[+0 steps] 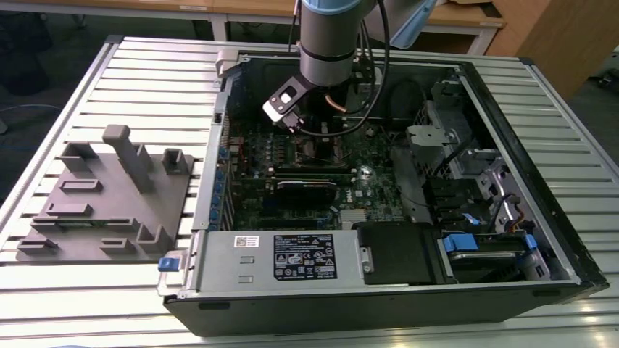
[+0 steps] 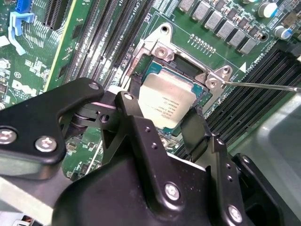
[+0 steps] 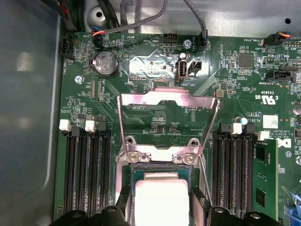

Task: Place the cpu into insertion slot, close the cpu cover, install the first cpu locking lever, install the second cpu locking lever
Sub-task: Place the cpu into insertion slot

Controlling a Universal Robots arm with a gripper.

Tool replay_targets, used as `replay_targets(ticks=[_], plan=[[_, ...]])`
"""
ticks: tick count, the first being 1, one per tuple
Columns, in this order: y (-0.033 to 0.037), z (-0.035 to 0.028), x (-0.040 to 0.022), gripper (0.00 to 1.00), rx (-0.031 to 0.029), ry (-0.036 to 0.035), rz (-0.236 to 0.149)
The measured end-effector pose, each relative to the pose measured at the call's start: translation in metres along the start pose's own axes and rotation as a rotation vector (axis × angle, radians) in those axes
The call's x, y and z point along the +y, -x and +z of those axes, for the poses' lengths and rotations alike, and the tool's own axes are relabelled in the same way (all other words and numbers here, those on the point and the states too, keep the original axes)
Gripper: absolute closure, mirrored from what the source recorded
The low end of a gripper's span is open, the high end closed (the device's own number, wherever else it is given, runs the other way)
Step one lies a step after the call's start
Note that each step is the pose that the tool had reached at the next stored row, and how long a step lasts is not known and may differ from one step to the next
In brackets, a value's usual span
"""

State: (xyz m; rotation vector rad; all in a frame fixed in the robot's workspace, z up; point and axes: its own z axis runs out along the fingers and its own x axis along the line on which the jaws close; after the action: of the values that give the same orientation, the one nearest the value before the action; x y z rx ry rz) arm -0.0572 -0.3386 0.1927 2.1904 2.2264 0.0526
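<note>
The hand [image 2: 162,113] is part open, its fingers at two sides of the cpu [image 2: 165,96], right down in the insertion slot [image 2: 187,70]. The cpu cover [image 3: 167,96] stands open just past it.

Grey arm [image 1: 324,51], perhaps blue-jointed; black, silver-screwed end effector [image 2: 162,110]

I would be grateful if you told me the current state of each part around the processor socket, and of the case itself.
cpu, lying in the insertion slot, metal top up.
insertion slot, filled, uncovered.
cpu cover, open, tilted up off the socket.
locking lever, unlatched, sticking out free.
gripper, down at the cpu; grip cannot be told.
computer case, open, side panel off.
</note>
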Motion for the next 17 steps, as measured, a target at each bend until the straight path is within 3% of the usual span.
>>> replay_targets(ticks=[13,14,17], plan=[[0.0001,-0.0006,0.0,0.4,-0.0005,-0.0003,0.0],[0.0001,-0.0006,0.0,0.46,-0.0003,-0.0002,0.0],[0.0,-0.0007,0.0,0.46,-0.0001,-0.0001,0.0]])
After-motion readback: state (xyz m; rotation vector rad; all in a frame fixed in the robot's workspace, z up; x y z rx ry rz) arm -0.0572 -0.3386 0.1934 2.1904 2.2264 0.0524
